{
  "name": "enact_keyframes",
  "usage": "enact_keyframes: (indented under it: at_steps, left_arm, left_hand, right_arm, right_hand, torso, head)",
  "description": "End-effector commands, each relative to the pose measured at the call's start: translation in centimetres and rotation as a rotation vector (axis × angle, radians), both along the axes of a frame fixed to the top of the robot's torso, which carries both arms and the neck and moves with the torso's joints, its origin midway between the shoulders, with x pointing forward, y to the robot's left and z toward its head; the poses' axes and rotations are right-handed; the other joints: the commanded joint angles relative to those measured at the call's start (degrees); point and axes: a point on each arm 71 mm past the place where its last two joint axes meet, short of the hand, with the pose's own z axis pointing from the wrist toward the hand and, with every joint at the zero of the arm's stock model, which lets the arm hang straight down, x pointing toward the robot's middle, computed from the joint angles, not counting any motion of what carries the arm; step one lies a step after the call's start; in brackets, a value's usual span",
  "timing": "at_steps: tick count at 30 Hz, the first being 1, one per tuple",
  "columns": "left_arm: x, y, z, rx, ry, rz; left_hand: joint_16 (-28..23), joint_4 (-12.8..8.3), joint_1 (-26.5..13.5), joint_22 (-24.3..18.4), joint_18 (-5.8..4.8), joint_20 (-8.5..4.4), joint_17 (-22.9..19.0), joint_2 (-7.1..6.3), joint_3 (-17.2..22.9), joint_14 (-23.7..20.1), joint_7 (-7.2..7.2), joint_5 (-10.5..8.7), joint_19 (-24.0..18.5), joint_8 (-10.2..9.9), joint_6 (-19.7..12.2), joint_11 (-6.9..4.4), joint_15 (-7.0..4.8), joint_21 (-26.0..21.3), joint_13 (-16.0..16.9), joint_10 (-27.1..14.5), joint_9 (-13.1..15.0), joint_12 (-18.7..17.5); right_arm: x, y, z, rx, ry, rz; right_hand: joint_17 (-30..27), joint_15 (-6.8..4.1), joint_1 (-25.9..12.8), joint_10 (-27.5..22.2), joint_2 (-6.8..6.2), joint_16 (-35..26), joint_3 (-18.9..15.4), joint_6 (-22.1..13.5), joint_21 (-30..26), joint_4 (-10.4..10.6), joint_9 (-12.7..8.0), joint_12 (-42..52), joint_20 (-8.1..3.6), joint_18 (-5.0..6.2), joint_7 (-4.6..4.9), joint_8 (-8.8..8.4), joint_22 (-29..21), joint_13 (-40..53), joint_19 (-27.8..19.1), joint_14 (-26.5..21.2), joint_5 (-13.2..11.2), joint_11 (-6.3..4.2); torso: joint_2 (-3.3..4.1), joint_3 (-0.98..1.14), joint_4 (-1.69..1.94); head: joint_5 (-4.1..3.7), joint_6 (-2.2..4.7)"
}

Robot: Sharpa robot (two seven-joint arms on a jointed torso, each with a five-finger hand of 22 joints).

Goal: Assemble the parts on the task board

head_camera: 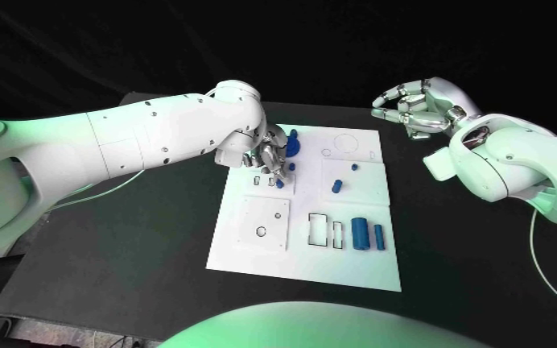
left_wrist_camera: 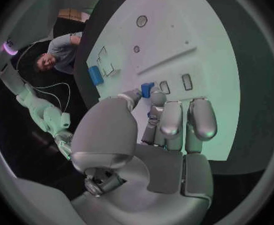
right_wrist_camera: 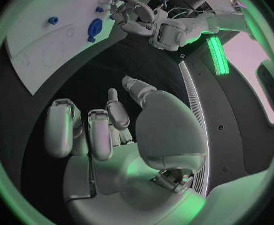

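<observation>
The left robot hand [head_camera: 265, 155] is down over the far left part of the white board [head_camera: 267, 255], with a small blue piece [left_wrist_camera: 146, 89] pinched between its thumb and a fingertip; the wrist view shows that piece at the fingertips, just above two small rectangular slots [left_wrist_camera: 186, 81] in the board. The other fingers are curled loosely beside it. The right robot hand [head_camera: 420, 110] hangs over the black surface [head_camera: 139, 267] well off to the far right of the board, fingers curled inward and holding nothing.

Just beyond the left robot hand sits a larger round blue part [head_camera: 291, 145]. Toward the right of it a small blue peg [head_camera: 336, 186] stands on the board, with a tiny blue piece [head_camera: 352, 165] further on. Nearer the robot's body, well apart from the hand, two blue blocks [head_camera: 369, 235] lie beside empty outlined recesses [head_camera: 317, 229].

The step in hand looks to be seating the pinched piece in one of the slots. The risk is a tilt: the piece is held only at its tips, so if it meets the slot edge at an angle it may jam, twist out of the pinch, or skid away across the board. The curled fingers could also brush the round blue part close by and shift it.
</observation>
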Motion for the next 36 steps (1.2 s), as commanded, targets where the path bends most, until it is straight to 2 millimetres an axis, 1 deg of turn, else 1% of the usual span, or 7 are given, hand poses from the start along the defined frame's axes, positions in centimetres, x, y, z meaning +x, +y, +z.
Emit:
enact_keyframes:
  at_steps: [1, 4, 6, 10, 24, 32, 36]
  left_arm:
    - [-0.1, -0.1, -0.1, -0.024, 0.027, 0.000]
    - [-0.1, -0.1, -0.1, -0.035, 0.033, 0.008]
    - [-0.1, 0.0, -0.1, -0.044, 0.039, 0.014]
    - [-0.1, 0.1, -0.1, -0.055, 0.043, 0.024]
    - [-0.2, 1.3, 0.6, -0.163, 0.012, 0.145]
    - [-1.0, 2.8, 0.9, -0.213, -0.060, 0.218]
    - [-1.4, 3.4, 0.7, -0.225, -0.121, 0.238]
  left_hand:
    - [-0.3, -0.6, 2.1, 0.2, -0.96, -0.02, 0.0, 0.12, 3.7, 0.0, -0.16, 0.36, 0.2, -0.2, -0.3, -0.32, -0.67, 0.3, 0.1, -0.1, 0.4, 0.0]
    - [-0.3, -2.2, 3.7, 0.4, -0.98, -0.15, 0.1, -1.21, 12.2, 0.0, 0.05, 0.41, 0.2, 0.2, -0.8, -0.34, -0.69, 0.4, 0.0, 0.0, 1.5, -0.4]
    - [-0.3, -5.7, 2.2, 0.8, -1.02, -0.17, 0.1, -3.58, 22.0, 0.0, 0.59, 0.32, 0.2, 1.3, -1.2, -0.13, -0.54, 0.7, 0.0, 0.4, 3.5, -0.7]
    - [-0.3, -9.1, 0.3, 1.1, -1.04, -0.12, 0.1, -4.09, 27.3, 0.0, 0.41, 0.85, 0.3, 1.9, -1.4, 0.01, -0.39, 0.9, 0.1, 0.5, 4.8, -0.8]
    - [-0.2, -12.1, -2.9, 2.8, -1.32, -0.33, 0.3, -4.84, 31.0, 0.1, 0.04, 2.62, 1.3, 3.0, -0.5, -0.34, -0.70, 1.9, 0.9, 1.6, 6.4, -0.2]
    - [-0.2, -13.8, -5.2, 4.3, -1.63, -0.67, 0.4, -5.97, 32.4, 0.1, -0.36, 6.92, 2.3, 3.9, 0.2, -0.73, -1.06, 2.7, 2.1, 3.0, 7.6, 0.6]
    - [-0.2, -14.5, -5.8, 4.9, -1.72, -0.89, 0.4, -6.68, 32.6, 0.2, -0.67, 9.02, 2.6, 4.2, 0.8, -1.04, -1.32, 3.0, 3.2, 4.2, 8.0, 1.4]
  right_arm:
    - [-0.1, 0.2, -0.1, -0.007, 0.002, 0.020]
    - [-0.1, 0.2, -0.1, -0.007, 0.002, 0.020]
    - [-0.1, 0.1, -0.1, -0.007, 0.002, 0.019]
    - [0.0, 0.1, -0.1, -0.007, 0.001, 0.018]
    - [0.0, -0.3, -0.1, -0.009, 0.001, 0.010]
    - [0.0, -0.8, -0.2, -0.012, 0.000, 0.001]
    - [0.1, -1.0, -0.2, -0.013, 0.000, -0.003]
  right_hand:
    - [2.7, 0.24, 0.2, -0.4, -0.17, -0.2, -0.1, -0.4, -0.2, 0.2, 0.1, -0.2, -0.13, 1.04, 0.11, 0.20, 8.9, 0.0, -0.4, 3.1, 0.4, 0.16]
    - [2.7, 0.24, 0.2, -0.4, -0.17, -0.2, -0.1, -0.4, -0.2, 0.2, 0.1, -0.2, -0.13, 1.04, 0.11, 0.20, 8.9, 0.0, -0.4, 3.1, 0.4, 0.16]
    - [2.6, 0.27, 0.3, -0.4, -0.09, -0.3, -0.1, -0.5, -0.4, 0.3, 0.1, -0.2, -0.09, 1.08, 0.13, 0.36, 8.8, 0.0, -0.5, 3.1, 0.4, 0.18]
    - [2.6, 0.27, 0.3, -0.4, -0.09, -0.3, -0.1, -0.5, -0.4, 0.3, 0.1, -0.2, -0.09, 1.08, 0.13, 0.36, 8.8, 0.0, -0.5, 3.1, 0.4, 0.18]
    - [2.6, 0.28, 0.3, -0.5, -0.09, -0.3, -0.1, -0.6, -0.5, 0.4, 0.2, -0.3, -0.08, 1.10, 0.14, 0.41, 8.8, -0.1, -0.5, 3.1, 0.4, 0.19]
    - [2.5, 0.31, 0.1, -0.6, -0.06, -0.4, -0.2, -0.7, -0.7, 0.6, 0.2, -0.3, -0.06, 1.13, 0.18, 0.54, 8.7, -0.1, -0.6, 3.1, 0.5, 0.23]
    - [2.5, 0.32, 0.0, -0.6, -0.04, -0.4, -0.3, -0.7, -0.8, 0.7, 0.2, -0.3, -0.04, 1.13, 0.19, 0.59, 8.7, -0.1, -0.6, 3.0, 0.5, 0.25]
  torso:
    - [-0.08, 0.03, 0.05]
    - [-0.09, 0.02, 0.01]
    - [-0.09, 0.02, 0.00]
    - [-0.09, 0.03, 0.00]
    - [-0.13, 0.02, 0.14]
    - [-0.13, 0.07, 0.18]
    - [-0.26, 0.12, 0.43]
  head:
    - [0.07, -0.04]
    - [0.08, -0.04]
    - [0.11, -0.08]
    - [0.16, -0.01]
    - [0.13, 0.22]
    - [0.14, 0.06]
    - [0.10, -0.03]
